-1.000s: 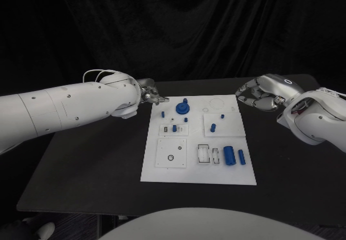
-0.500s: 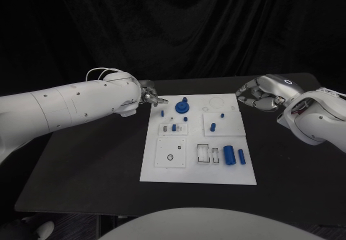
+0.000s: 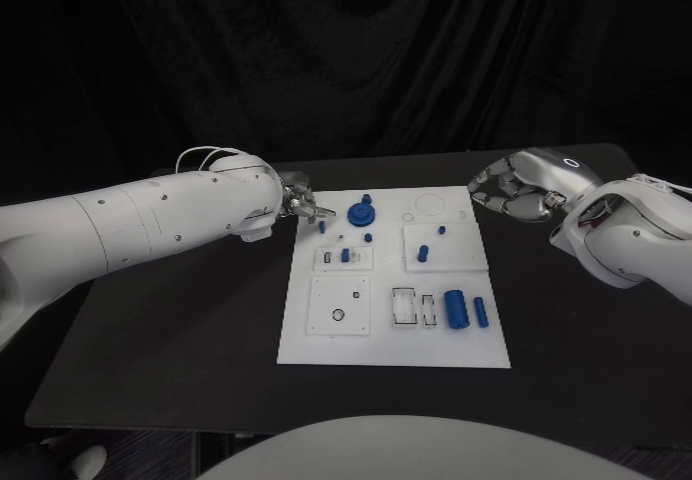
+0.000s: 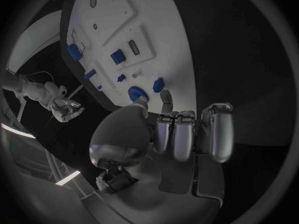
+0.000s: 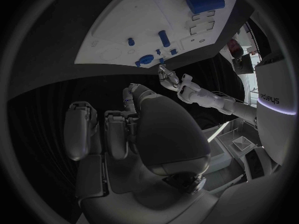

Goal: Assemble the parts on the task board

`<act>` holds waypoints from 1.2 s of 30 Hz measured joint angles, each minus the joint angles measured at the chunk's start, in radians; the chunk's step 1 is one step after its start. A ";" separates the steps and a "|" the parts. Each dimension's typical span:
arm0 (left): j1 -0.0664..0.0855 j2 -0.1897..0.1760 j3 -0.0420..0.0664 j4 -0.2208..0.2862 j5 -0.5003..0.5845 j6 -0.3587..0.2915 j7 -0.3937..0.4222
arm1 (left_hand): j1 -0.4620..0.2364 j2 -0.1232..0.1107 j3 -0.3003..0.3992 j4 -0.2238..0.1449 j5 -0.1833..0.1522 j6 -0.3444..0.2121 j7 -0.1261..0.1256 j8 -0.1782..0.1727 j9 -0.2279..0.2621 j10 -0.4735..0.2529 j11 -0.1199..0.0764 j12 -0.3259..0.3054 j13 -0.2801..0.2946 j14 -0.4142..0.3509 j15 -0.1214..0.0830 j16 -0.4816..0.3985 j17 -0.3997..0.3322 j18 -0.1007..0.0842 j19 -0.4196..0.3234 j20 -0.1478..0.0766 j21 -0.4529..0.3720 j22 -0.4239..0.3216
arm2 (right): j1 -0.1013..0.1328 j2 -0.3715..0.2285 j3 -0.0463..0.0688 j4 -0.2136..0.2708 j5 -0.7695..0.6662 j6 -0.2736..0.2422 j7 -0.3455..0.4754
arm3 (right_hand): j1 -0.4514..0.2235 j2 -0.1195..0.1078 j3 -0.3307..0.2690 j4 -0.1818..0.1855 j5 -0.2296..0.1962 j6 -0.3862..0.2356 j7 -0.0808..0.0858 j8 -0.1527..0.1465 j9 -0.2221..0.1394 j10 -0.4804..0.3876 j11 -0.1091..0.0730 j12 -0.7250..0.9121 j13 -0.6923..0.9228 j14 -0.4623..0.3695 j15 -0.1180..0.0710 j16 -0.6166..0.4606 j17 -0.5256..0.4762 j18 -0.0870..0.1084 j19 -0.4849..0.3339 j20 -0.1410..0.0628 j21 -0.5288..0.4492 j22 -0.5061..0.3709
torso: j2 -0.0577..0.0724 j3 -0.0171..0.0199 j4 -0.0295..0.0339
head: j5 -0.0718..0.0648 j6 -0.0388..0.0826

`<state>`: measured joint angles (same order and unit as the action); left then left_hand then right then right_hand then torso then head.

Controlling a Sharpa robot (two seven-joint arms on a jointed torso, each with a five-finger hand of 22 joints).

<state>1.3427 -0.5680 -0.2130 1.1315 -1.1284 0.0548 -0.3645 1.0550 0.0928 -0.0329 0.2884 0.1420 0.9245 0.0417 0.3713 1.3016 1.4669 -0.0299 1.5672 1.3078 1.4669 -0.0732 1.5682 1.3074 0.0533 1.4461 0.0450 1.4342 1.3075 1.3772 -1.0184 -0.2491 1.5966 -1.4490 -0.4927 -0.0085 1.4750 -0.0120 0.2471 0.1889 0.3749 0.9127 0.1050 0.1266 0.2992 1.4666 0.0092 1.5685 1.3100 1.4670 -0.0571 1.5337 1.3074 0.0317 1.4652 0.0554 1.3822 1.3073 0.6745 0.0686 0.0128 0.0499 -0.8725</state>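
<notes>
Your board [image 3: 394, 340] lies in the middle of the black table [image 3: 173, 330], long side running away from the robot. On it you have a round blue knob [image 3: 361, 212] near the far edge, a few small blue pegs [image 3: 368, 238] just behind the middle, a taller peg [image 3: 424, 255] standing on the right-hand raised plate, and a thick blue cylinder [image 3: 457, 309] with a thinner rod [image 3: 480, 313] beside it toward the near right.

Your left hand [image 3: 300, 201] sits at the board's far left corner, just above its edge. In the left wrist view the fingers [image 4: 185, 134] are curled in side by side toward the palm, with the thumb alongside; a small blue piece [image 4: 158, 84] on the board shows right at the fingertips, but you cannot tell whether it is pinched or merely lies behind them.

Your right hand [image 3: 515, 191] hovers off the board's far right corner, apart from it, above the table. Its fingers [image 5: 118, 132] are bent inward over the palm with nothing between them, and it touches no part.
</notes>
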 measured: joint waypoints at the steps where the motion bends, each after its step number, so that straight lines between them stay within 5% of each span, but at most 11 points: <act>1: -0.002 0.000 0.000 -0.002 0.000 0.002 0.001 | 0.000 0.000 0.000 0.000 0.004 0.003 0.003 -0.005 -0.002 0.000 0.000 0.000 0.000 0.000 0.000 0.000 0.000 0.000 0.000 0.000 -0.004 0.000 | 0.000 0.000 0.000 0.000 0.000 0.000 0.000 | 0.000 0.000 0.000 0.000 0.000 0.000 0.000 0.000 0.000 0.000 0.000 0.000 0.000 0.000 0.000 0.000 0.000 0.000 0.000 0.000 0.000 0.000 | 0.000 0.0001 0.0000 | -0.002 0.000; 11: -0.010 0.004 0.000 -0.007 0.000 0.012 0.009 | 0.028 0.004 -0.003 -0.003 0.039 0.011 0.002 -0.029 -0.019 0.000 0.000 0.000 0.000 0.000 0.000 0.000 0.000 0.000 0.000 0.000 -0.005 0.000 | -0.001 0.000 0.000 -0.001 0.000 0.001 0.000 | 0.000 0.000 0.000 0.000 0.000 0.000 0.000 0.000 0.000 0.000 0.000 0.000 0.000 0.000 0.000 0.000 0.000 0.000 0.000 0.000 0.000 0.000 | 0.000 0.0000 0.0004 | -0.010 0.000; 28: -0.016 0.005 0.000 -0.010 -0.001 0.015 0.018 | 0.067 0.012 -0.003 -0.003 0.114 0.021 -0.001 -0.058 -0.033 -0.004 0.003 0.000 0.000 0.000 0.000 0.000 0.000 0.000 0.000 0.000 -0.009 0.000 | -0.002 0.002 0.000 -0.002 0.000 0.006 0.000 | 0.000 0.000 0.003 -0.003 0.000 0.000 0.000 0.000 -0.001 0.000 0.000 0.000 0.000 0.000 0.000 0.000 0.000 0.000 0.000 0.000 0.000 0.000 | 0.000 -0.0005 0.0020 | -0.002 0.000; 36: -0.018 0.005 0.000 -0.010 -0.001 0.015 0.022 | 0.106 0.005 0.013 -0.004 0.193 0.021 -0.001 -0.092 -0.046 -0.004 0.003 0.000 0.000 -0.004 0.004 0.000 0.000 0.000 0.000 0.000 -0.009 0.000 | -0.002 0.002 0.000 -0.003 0.000 0.008 0.000 | 0.000 0.000 0.003 -0.003 0.000 0.000 0.000 0.000 -0.001 0.000 0.000 0.000 0.000 0.000 0.000 0.000 0.000 0.000 0.000 0.000 0.000 0.000 | 0.000 -0.0007 0.0011 | -0.003 0.000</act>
<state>1.3246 -0.5627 -0.2130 1.1218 -1.1294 0.0694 -0.3429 1.1606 0.0980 -0.0195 0.2843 0.3347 0.9453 0.0411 0.2794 1.2555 1.4633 -0.0265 1.5673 1.3078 1.4632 -0.0696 1.5682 1.3074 0.0534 1.4460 0.0450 1.4247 1.3075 1.3749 -1.0159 -0.2491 1.5939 -1.4490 -0.4848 -0.0082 1.4750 -0.0120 0.2499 0.1860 0.3749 0.9127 0.1049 0.1266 0.2982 1.4666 0.0092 1.5685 1.3100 1.4670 -0.0571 1.5337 1.3074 0.0317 1.4652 0.0555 1.3822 1.3073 0.6747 0.0680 0.0139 0.0469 -0.8725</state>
